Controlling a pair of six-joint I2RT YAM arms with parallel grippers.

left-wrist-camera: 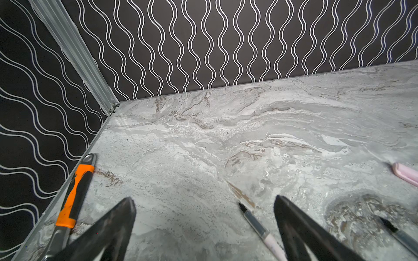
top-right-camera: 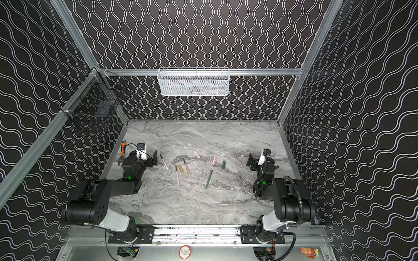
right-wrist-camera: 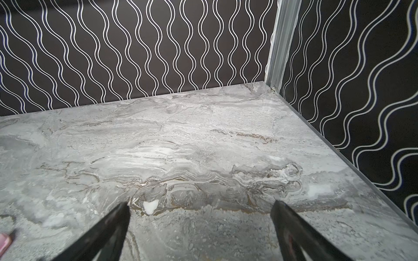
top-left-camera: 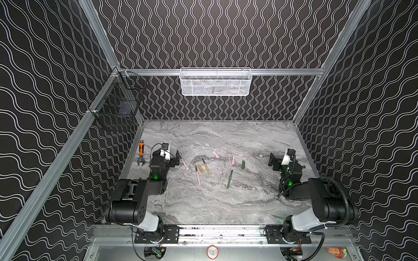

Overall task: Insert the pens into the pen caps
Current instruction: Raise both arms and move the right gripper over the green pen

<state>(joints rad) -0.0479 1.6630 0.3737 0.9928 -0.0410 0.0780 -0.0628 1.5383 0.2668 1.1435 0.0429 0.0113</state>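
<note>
Pens (top-left-camera: 198, 175), four in all, were seen lying uncapped on the marbled table (top-left-camera: 203, 203) between the two arms, with the pen caps (top-left-camera: 215, 154) scattered among them and none fitted. One pale pink pen (top-left-camera: 184, 163) was found just beside the left gripper (top-left-camera: 178, 158); in the left wrist view its dark-tipped end (left-wrist-camera: 255, 222) was framed between the spread fingers (left-wrist-camera: 126, 210). A second pale pink pen (top-left-camera: 198, 175) and the gold-tan pen (top-left-camera: 206, 167) were grouped near the middle, with the gold-tan cap (top-left-camera: 200, 169) lodged between them. The dark green pen (top-left-camera: 229, 179) was set to their right, nearer the front. Farther back, a pale pink cap (top-left-camera: 215, 154), another pink cap (top-left-camera: 233, 160) and the dark green cap (top-left-camera: 243, 165) were strung out in a loose row. Both pairs of jaws were spread wide, and nothing was gripped. The right gripper (top-left-camera: 273, 161) was positioned near the right table edge, well apart from the dark green cap. An orange-handled wrench (top-left-camera: 141, 152) was seen lying along the left table edge.
</note>
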